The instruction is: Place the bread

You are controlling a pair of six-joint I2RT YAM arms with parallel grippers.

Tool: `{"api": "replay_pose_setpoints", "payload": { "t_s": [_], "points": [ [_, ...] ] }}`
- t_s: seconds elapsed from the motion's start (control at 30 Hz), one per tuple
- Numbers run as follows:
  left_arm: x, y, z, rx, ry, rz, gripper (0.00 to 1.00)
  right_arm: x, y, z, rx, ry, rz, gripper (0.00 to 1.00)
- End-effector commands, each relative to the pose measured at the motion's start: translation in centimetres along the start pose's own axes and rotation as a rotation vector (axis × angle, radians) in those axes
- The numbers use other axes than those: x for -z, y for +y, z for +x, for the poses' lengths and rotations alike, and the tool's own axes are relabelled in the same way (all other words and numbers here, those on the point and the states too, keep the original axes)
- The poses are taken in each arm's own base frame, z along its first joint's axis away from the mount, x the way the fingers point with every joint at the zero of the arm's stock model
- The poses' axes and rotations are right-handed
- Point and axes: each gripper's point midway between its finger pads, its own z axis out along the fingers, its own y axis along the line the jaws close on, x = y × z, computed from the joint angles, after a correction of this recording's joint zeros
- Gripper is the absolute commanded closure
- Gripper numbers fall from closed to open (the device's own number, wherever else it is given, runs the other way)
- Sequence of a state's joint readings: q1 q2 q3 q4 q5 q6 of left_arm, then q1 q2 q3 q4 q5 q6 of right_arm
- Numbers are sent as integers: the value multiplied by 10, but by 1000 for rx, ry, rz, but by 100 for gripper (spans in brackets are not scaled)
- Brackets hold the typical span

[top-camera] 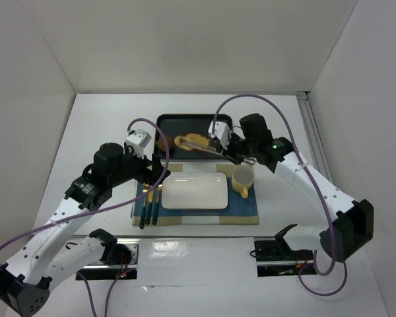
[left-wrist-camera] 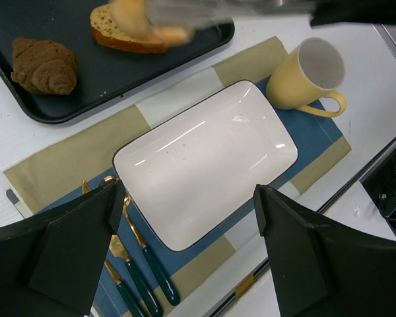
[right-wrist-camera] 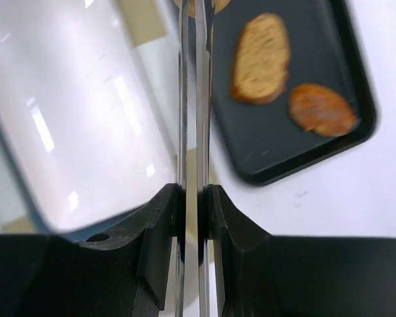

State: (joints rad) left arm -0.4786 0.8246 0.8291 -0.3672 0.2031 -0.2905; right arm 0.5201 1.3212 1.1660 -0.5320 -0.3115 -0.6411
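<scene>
"Beyond the plate point(top-camera: 193, 191), on the tray point(left-wrist-camera: 119, 72): is that where the bread point(right-wrist-camera: 261, 59) is?"

"Yes. One slice lies flat on the tray, with a croissant point(left-wrist-camera: 43, 66) beside it, off toward the plate's left end. Nothing lies on the plate; its face is bare."

"So the placing is not done. What about the pick?"

"Probably done. The right claw point(right-wrist-camera: 191, 205) is squeezed tight on the tongs point(right-wrist-camera: 203, 99), and the two blades run almost touching. Their tips reach over the tray close by the slice, past the plate's far edge. From the left wrist the tips are a blur with something tan in it. That is a piece of bread caught between the blades, with the slice behind them."

"And the other arm?"

"The left claw point(left-wrist-camera: 188, 195) hangs by the plate's left end with its jaws spread wide, holding nothing. The cup point(left-wrist-camera: 310, 72) stands to the plate's right and the cutlery point(left-wrist-camera: 142, 264) lies to its left. Neither looks to be in the way."

"What is left, then?"

"The placing, by the look of things. The grip has to be sure, and the bread has to be carried over the plate's far rim and let go above the plate's middle. That the plate is the target is a guess from how the setting is laid."
</scene>
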Motion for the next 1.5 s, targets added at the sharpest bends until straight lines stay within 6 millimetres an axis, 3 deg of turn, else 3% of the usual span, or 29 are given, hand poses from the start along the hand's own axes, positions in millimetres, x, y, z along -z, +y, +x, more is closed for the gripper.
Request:
{"api": "replay_pose_setpoints", "payload": {
  "t_s": [0.0,0.17,0.27,0.4,0.63,0.7,0.87,1.17,1.3,1.33,1.47],
  "points": [
    [5,-2,-14,-19,-51,-2,2,21,52,41,17,95,-175,75],
    [5,-1,-15,-19,-53,-11,2,40,86,60,-4,156,-296,73],
    [4,2,-11,-17,-47,-22,2,38,98,63,9,180,-329,71],
    [4,2,-11,-17,-46,-22,2,30,99,69,13,231,-321,67],
    [6,3,-13,-19,-57,-29,2,24,101,72,17,270,-317,44],
    [6,3,-13,-19,-57,-29,2,24,99,68,20,262,-312,32],
    [6,3,-13,-19,-57,-29,2,26,91,46,39,186,-286,30],
    [6,3,-13,-19,-57,-29,2,35,72,-24,67,5,-283,30],
    [6,3,-13,-19,-57,-29,2,13,59,-38,65,-28,-235,30],
    [6,3,-13,-19,-57,-29,2,0,48,-41,76,-37,-195,30],
    [8,4,-15,-20,-68,-36,2,-34,34,-44,95,-54,-150,30]
  ]
}}
